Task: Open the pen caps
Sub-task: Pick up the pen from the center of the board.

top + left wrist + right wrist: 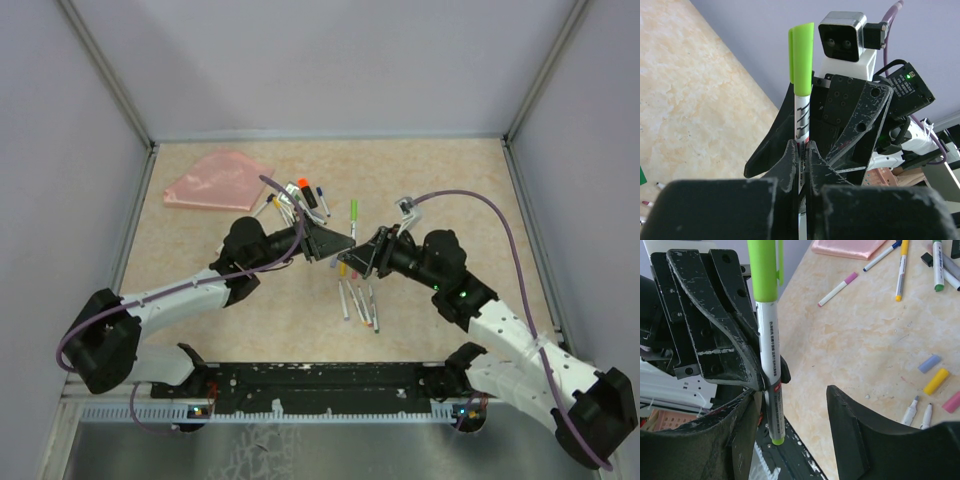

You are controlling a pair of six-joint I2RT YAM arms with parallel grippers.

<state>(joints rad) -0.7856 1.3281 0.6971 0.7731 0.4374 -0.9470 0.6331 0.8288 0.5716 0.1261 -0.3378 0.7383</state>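
pen caps: one lime green cap (801,57) is seen seated on a white pen (801,125) held up off the table. the cap is smooth, with a clip down one side, and far shorter than the barrel. the pen is clamped at mid barrel by the left gripper (801,150), jaws pressed tight on it. the right gripper (790,402) is held with jaws apart and nothing clamped. the pen's lower end lies between them, close by one finger; contact cannot be told.

the right wrist view shows loose caps on the table (855,340): pale blue cap (929,363), yellow cap (936,381), pink cap (951,402), beside two uncapped pens (912,410). a pink-capped pen (838,289) and a green-capped pen (938,267) lie further off.

only the top view shows the pink pouch (215,180) whole, at far left, and a pen cluster (358,300) just near of the grippers. the held cap can be made out there.
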